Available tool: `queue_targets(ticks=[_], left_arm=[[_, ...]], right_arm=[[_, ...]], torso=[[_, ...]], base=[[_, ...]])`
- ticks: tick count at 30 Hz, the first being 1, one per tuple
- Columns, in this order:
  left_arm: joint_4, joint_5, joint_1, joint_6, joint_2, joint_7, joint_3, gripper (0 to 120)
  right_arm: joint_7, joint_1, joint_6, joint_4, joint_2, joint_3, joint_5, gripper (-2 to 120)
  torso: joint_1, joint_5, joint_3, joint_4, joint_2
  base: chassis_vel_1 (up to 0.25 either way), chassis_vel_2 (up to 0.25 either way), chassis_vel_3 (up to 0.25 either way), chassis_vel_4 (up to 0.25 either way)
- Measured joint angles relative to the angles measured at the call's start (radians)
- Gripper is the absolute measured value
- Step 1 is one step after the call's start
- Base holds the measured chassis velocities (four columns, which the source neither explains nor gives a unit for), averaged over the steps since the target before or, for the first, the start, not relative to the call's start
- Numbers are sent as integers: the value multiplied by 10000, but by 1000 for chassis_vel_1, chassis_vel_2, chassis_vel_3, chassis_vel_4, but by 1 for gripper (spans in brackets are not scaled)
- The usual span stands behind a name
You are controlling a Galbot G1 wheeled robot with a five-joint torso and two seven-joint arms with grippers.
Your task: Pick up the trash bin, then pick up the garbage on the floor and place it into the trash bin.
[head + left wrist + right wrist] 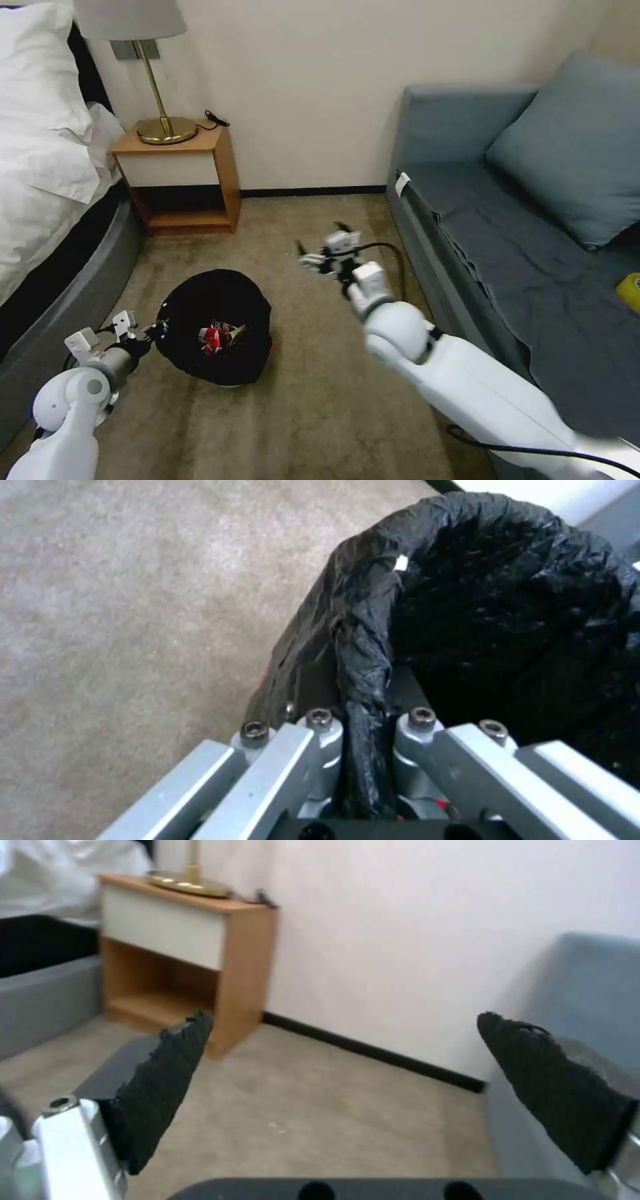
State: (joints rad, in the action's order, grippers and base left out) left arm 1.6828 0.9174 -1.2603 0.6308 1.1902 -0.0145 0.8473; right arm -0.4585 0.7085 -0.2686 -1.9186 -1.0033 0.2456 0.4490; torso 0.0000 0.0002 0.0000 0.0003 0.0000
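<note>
The trash bin (217, 313), round and lined with a crinkled black bag, is low over the carpet at the left. My left gripper (159, 327) is shut on its near-left rim. In the left wrist view the fingers (320, 730) pinch a fold of the black bag at the trash bin's rim (373, 630). Garbage lies inside the bin: a red-and-white packet (212, 337) with a tan scrap (235, 329) beside it. My right gripper (322, 239) hangs open and empty over bare carpet to the bin's right. Its black pads (167, 1075) stand wide apart.
A wooden nightstand (183, 180) with a brass lamp (160, 100) stands against the far wall. The bed (47, 173) runs along the left. A grey-blue sofa (520, 253) lines the right, with a cushion (573, 147) and a yellow tape roll (629, 291) on it. Carpet (320, 400) lies between them.
</note>
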Motion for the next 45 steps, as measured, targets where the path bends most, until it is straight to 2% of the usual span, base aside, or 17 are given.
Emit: queue_targets(ticks=[2,8,10,15,25,33,35,36,39,41,44,45], left_arm=[[-67,-29,46,0,20,31,-37,4],[-180,-91,85,-15,52,36,-80,4],[-305,-177,95,-46,79,45,-88,4],[-331,-253,75,-69,147,70,-106,4],[-161,-355,19,-89,306,127,-156,4],[-106,-364,-56,-112,316,92,-134,4],[-58,-353,-75,-113,303,32,-124,12],[-58,-353,-75,-113,303,32,-124,12],[36,-470,-85,-183,265,-130,-113,29],[100,-539,-95,-223,254,-182,-112,32],[321,-688,-134,-346,244,-305,-94,47],[321,-688,-134,-346,244,-305,-94,47]], right_arm=[[-23,948,-22,-413,24,-743,-426,100],[21,2201,-41,-933,6,-1610,-791,100],[368,3510,2,-1505,-230,-2720,-1423,100],[761,4748,121,-2108,-270,-3553,-1966,100],[1033,6006,202,-2682,-656,-4132,-2417,100],[1324,6489,452,-2766,-978,-4429,-2718,100],[1371,6578,498,-2791,-1027,-4508,-2758,100],[1371,6578,498,-2791,-1027,-4508,-2758,100],[1460,6766,582,-2842,-1120,-4698,-2817,100],[1468,6808,595,-2849,-1142,-4744,-2820,100],[1486,6886,616,-2882,-1210,-4857,-2820,100],[1486,6886,616,-2882,-1210,-4857,-2820,100]], torso=[[0,1,-1,-2,0],[0,0,-1,-5,0],[0,0,-1,-3,0],[0,-2,-1,-4,0],[0,-2,-1,-3,1],[0,-3,-1,-2,0],[0,-2,-1,-3,1],[0,-2,-1,-3,1],[0,-2,0,-2,1],[0,-3,0,-2,0],[0,-3,-1,-3,1],[0,-3,-1,-3,1]], base=[[0,0,0,0],[0,0,0,0],[0,0,0,0],[0,0,0,0],[0,0,0,0],[0,0,0,0],[0,0,0,0],[0,0,0,0],[0,0,0,0],[0,0,0,0],[0,0,0,0],[0,0,0,0]])
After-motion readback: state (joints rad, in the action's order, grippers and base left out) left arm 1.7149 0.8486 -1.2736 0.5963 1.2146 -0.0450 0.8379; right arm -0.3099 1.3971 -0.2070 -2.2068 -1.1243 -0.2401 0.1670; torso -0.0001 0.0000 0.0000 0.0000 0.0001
